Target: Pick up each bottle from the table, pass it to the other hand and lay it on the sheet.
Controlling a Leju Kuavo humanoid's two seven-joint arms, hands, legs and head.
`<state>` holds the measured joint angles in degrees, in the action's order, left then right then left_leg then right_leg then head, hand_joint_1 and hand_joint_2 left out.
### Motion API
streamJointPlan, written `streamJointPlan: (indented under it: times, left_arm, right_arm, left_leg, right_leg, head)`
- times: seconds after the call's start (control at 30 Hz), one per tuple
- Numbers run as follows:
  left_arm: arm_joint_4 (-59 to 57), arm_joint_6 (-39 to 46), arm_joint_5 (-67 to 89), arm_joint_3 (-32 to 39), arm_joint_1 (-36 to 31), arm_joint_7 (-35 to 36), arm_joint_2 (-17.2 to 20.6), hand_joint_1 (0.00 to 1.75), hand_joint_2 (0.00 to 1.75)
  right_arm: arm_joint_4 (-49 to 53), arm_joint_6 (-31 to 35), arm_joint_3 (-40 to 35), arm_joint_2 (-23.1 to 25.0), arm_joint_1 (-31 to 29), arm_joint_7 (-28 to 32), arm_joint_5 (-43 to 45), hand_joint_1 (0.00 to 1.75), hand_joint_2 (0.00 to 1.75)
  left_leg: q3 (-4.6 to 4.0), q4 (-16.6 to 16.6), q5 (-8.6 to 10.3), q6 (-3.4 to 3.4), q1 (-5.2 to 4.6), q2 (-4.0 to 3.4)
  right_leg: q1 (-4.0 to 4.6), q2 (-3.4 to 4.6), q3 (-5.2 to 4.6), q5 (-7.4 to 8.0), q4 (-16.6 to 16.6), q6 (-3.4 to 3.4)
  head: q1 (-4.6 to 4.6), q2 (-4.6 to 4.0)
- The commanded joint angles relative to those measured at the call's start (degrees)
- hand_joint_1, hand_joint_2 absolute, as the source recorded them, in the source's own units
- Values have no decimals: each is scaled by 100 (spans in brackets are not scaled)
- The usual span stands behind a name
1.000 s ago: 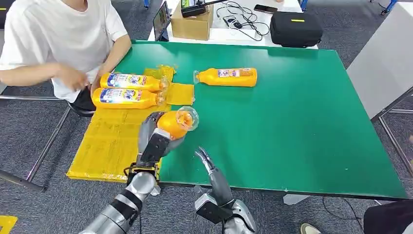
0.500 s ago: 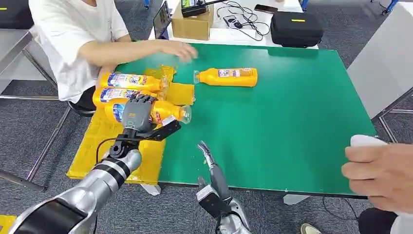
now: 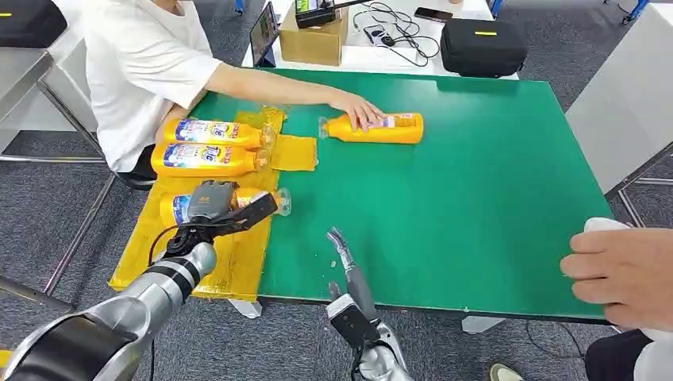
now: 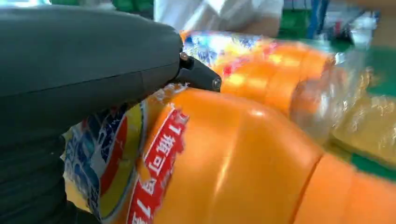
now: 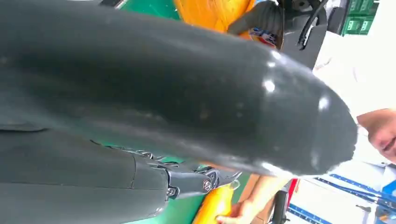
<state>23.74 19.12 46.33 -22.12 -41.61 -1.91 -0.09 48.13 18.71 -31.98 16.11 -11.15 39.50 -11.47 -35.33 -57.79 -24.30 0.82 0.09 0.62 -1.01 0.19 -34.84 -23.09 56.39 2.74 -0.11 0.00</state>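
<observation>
At lower left of the head view the left hand (image 3: 213, 200) grips a bottle (image 3: 238, 198) lying on the sheet (image 3: 178, 238); releasing carelessly could roll it off, while the right hand (image 3: 343, 248) hangs empty, fingers loosely apart.

We can't make out much text here. The bottle (image 4: 224, 158) in the left hand (image 4: 70, 93) has a red band on its label with white Chinese characters, but it's at an angle and we can't read them for sure. The two bottles (image 3: 210, 144) lying on the yellow sheet (image 3: 182, 238) have blue and white labels, lettering too small to read. Same with the label on the bottle (image 3: 381, 127) under the person's hand (image 3: 361, 111).
</observation>
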Motion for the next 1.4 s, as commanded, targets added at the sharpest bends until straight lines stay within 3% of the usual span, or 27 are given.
streamJointPlan:
  times: [0.03,0.07,0.1,0.13,0.4,0.43,0.47,0.5,1.03,1.27,1.4]
  left_arm:
    - [-541,-179,68,286,-247,-199,-134,175,175]
    - [-564,-250,190,177,-255,-191,-119,168,175]
    - [-574,-285,228,146,-258,-163,-121,140,175]
    - [-628,-394,456,-49,-281,-14,-101,134,175]
    - [-623,-423,474,-56,-278,7,-84,134,175]
    - [-678,-593,622,-179,-322,116,-61,35,175]
    - [-679,-663,650,-192,-341,179,-50,7,175]
    - [-678,-734,666,-194,-358,220,-48,0,175]
    - [-559,-890,999,-367,-574,169,-64,0,175]
    - [-128,-286,1019,-377,-519,-392,-253,0,175]
    - [222,-434,839,-366,-455,-653,-376,0,175]
  right_arm:
    - [-324,-91,160,-21,-203,33,16,0,0]
    - [-298,-134,153,-23,-189,29,17,0,0]
    - [-291,-136,152,-25,-186,17,11,0,0]
    - [-266,-159,152,-25,-179,-9,2,0,0]
    - [-259,-162,157,-20,-188,-24,-1,0,0]
    - [-264,-178,171,-19,-192,-43,1,0,0]
    - [-270,-180,177,-24,-204,-54,-8,0,0]
    - [-281,-182,181,-25,-211,-64,-17,0,0]
    - [-325,-250,221,-14,-277,-60,-104,0,0]
    - [-363,-207,261,-3,-232,-71,-165,0,0]
    - [-344,-207,283,-17,-191,-72,-192,0,0]
  left_leg:
    - [31,2,-12,-3,3,-7]
    - [24,4,-7,-3,2,-1]
    - [14,3,-3,-2,1,1]
    - [30,-1,-11,-5,6,0]
    - [21,4,-6,-3,1,-3]
    - [35,4,-11,-5,4,-4]
    - [22,3,-6,-3,2,-4]
    - [36,2,-12,-5,6,-5]
    - [19,0,-6,-3,3,-2]
    - [26,-2,-9,-4,7,8]
    - [18,-3,-6,-2,5,14]
  right_leg:
    - [5,1,32,-10,-5,-10]
    - [3,-3,26,-7,-5,-8]
    - [2,-2,16,-3,-5,-6]
    - [8,-4,33,-9,-5,-12]
    - [2,-1,21,-5,-5,-7]
    - [6,-3,35,-11,-5,-12]
    - [3,0,22,-5,-6,-8]
    - [8,-2,37,-10,-6,-13]
    - [4,-1,20,-5,-2,-8]
    - [9,-14,32,-10,-3,-11]
    - [6,-18,25,-9,-3,-8]
  head:
    - [0,0]
    - [0,0]
    - [0,0]
    - [0,0]
    - [0,0]
    - [0,0]
    - [0,0]
    - [-2,0]
    - [0,0]
    - [0,0]
    - [0,0]
